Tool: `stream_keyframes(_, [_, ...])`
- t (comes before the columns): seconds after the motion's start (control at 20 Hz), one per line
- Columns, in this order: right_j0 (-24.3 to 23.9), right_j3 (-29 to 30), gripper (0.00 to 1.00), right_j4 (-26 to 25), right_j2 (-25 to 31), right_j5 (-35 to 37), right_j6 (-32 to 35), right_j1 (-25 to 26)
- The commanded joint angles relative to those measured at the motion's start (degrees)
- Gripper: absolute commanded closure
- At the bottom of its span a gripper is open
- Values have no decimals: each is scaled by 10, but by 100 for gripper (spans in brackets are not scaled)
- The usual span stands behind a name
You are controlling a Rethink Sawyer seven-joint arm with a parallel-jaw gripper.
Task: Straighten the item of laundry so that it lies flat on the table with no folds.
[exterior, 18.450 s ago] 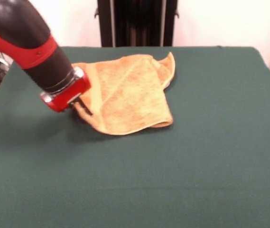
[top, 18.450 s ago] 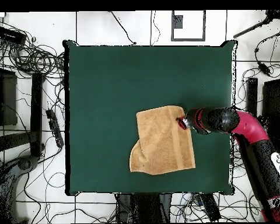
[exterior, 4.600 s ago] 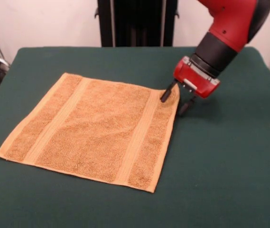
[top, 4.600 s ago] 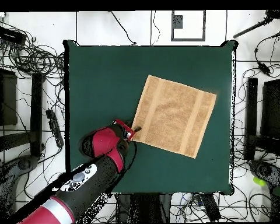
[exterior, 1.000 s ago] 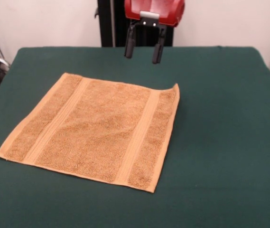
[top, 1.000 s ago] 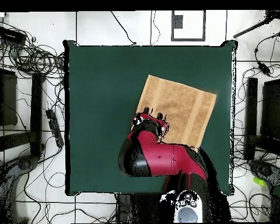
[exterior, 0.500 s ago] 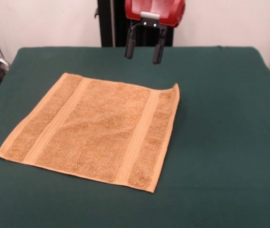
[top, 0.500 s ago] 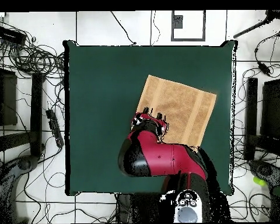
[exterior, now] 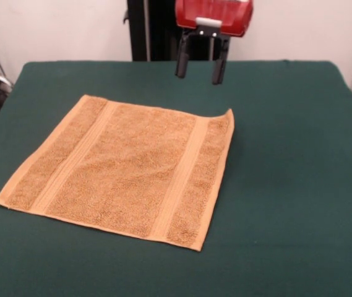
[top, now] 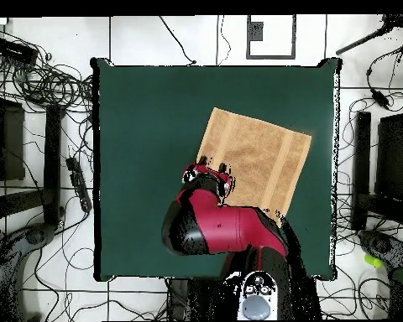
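Front view, left to right. Golden-orange terry towel [exterior: 123, 173] lies spread on the green felt table [exterior: 287, 185], left of centre, set at a slight angle to the table edges. Two flat woven bands run across it, one near the left edge, one near the right. No folds across the main field. Far right corner [exterior: 228, 114] curls up a little off the felt; whether it is a true turn-over or just a lifted tip is hard to judge from here.

Gripper [exterior: 200, 68] hangs above the middle of the table, clear of the cloth. Jaws stand apart, nothing held between them.

Overhead view: towel [top: 255, 155] sits right of table centre, arm [top: 217, 226] reaching in from the base side beside it.

Judgement: task nearly done. What remains, if anything, is that raised corner. To do it well: come down just beside the tip, pinch only the edge, draw outward along the diagonal, low and short, so the flat part does not drag or wrinkle.
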Motion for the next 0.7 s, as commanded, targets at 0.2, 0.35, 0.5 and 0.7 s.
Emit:
stream_keyframes(0.2, [40,8,0,-19,2,-9,33,49])
stream_keyframes(0.35, [42,7,0,-22,-4,-25,34,55])
stream_keyframes(0.5, [40,7,0,-26,-6,-39,34,61])
stream_keyframes(0.7, [35,11,0,-29,-6,-52,33,66])
